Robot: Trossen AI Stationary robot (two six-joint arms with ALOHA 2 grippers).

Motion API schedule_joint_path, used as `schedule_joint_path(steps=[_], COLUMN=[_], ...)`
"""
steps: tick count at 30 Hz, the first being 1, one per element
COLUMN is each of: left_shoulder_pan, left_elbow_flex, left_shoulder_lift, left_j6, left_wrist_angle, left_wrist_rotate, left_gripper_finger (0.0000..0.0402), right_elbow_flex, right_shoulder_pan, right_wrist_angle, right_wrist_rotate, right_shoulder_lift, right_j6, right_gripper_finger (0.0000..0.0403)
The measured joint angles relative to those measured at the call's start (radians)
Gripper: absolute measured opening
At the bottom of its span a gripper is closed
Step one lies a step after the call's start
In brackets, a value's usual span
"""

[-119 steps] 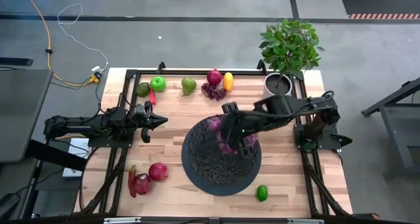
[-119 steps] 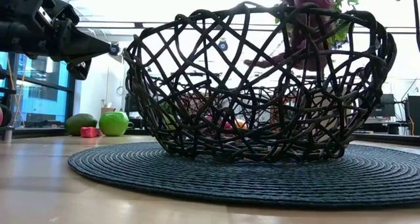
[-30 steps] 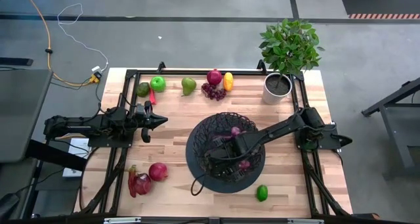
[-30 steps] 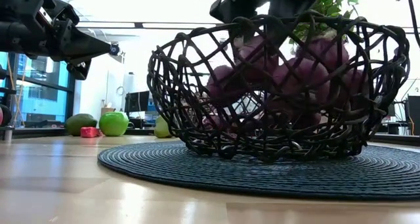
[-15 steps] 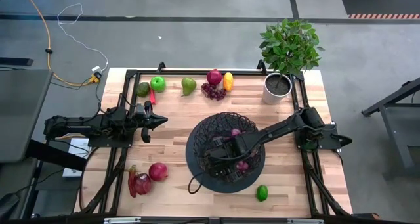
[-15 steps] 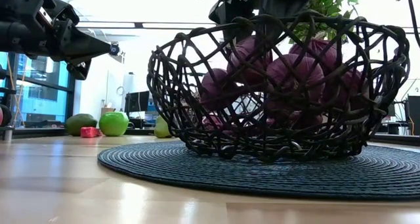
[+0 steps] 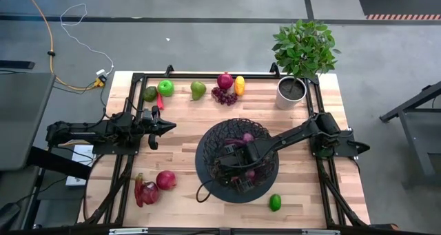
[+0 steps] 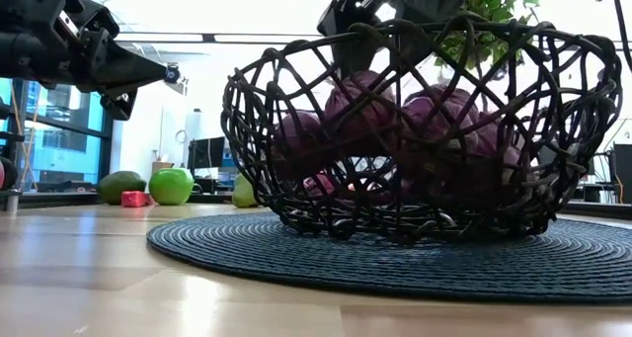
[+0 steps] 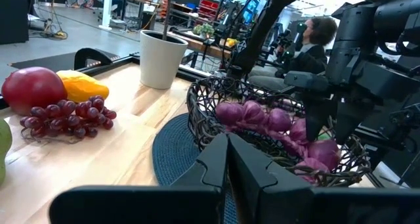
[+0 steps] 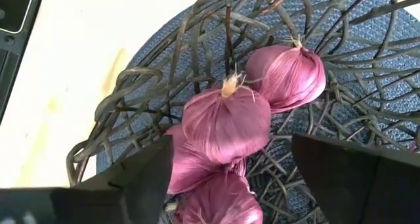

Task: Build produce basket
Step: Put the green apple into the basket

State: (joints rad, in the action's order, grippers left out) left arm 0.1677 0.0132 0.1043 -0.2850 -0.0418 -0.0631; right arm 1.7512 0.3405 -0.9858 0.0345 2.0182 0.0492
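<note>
we are hovering our right gripper (image 10: 226,178), fingers spread and empty, over red onions (image 10: 226,122) inside the basket (image 7: 207,142); lifting carelessly risks snagging the wire and tipping it.

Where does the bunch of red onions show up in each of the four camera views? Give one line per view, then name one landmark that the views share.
High view: red onions inside the basket, partly under the right arm.
Low view: seen through the basket's wire, centre right.
Left wrist view: in the basket, right of centre.
Right wrist view: filling the middle, between the open end effector fingers.
Shared landmark: the black wire basket.
</note>
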Motion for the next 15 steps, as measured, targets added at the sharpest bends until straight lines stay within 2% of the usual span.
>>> schedule_joint_path(steps=[6,10,15], left_shoulder_pan=[0.0,0.0,0.0], left_elbow_flex=[0.0,0.0,0.0], left_shoulder_lift=[0.0,0.0,0.0], left_j6=[0.0,0.0,0.0], left_wrist_angle=[0.0,0.0,0.0], left_wrist_rotate=[0.0,0.0,0.0], left_gripper_finger=[0.0003,0.0003,0.0003], right_elbow_flex=[0.004,0.039,0.037], right_shoulder_pan=[0.0,-0.011,-0.067], right_wrist_angle=[-0.007,-0.069,-0.14], right_wrist_rotate=[-0.005,-0.056,-0.069], right_shoulder_lift=[0.0,0.001,-0.048], right_j6=[0.027,0.049,0.031], right_gripper_finger=[0.0298,0.0298,0.0298])
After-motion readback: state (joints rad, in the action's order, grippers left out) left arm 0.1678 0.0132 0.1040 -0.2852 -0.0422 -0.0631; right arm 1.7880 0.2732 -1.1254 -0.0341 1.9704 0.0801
